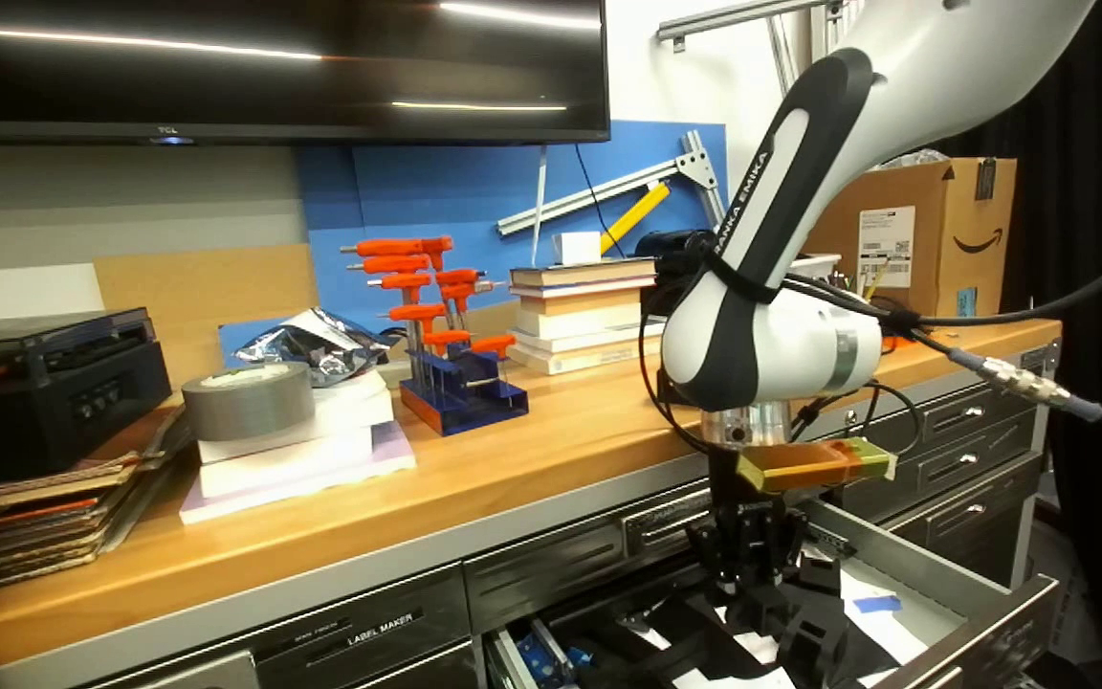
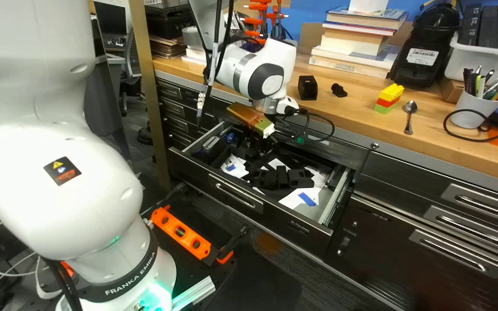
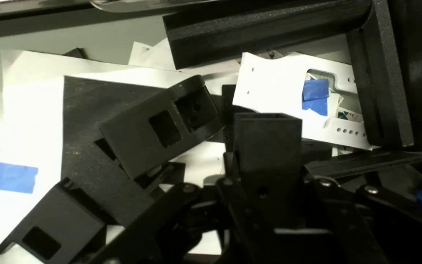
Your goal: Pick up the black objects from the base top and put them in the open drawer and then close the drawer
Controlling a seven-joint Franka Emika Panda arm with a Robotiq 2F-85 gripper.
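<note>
Nearest of all, in the wrist view, sits the pincer (image 3: 268,168), its jaws pressed against opposite sides of a black block (image 3: 269,143) that pokes out past their tips. Held by its flat sides, the block should ride steady and slip free cleanly once they part. The pincer points down into the drawer (image 2: 275,218), most likely so that the block can be let go low instead of dropped. It is matt and straight-edged, with what looks like a rim at its far end and a small round hole in its face.

Beyond it lie hollow black parts (image 3: 145,143), white sheets (image 3: 31,99) and blue tape (image 3: 6,175), so the block would join similar-looking pieces. Both exterior views show the dark-grey drawer well out, which leaves room to work from above.

Farther back, on the wooden bench (image 2: 357,112), an exterior view shows a boxy black piece (image 2: 308,88) and, near it but apart, a smaller black lump (image 2: 339,90), too small to make out in detail. They are probably next to go in, so closing the drawer ought to wait. Behind them a stack of books (image 2: 352,43) stands well back, perhaps to leave the front of the bench usable.
</note>
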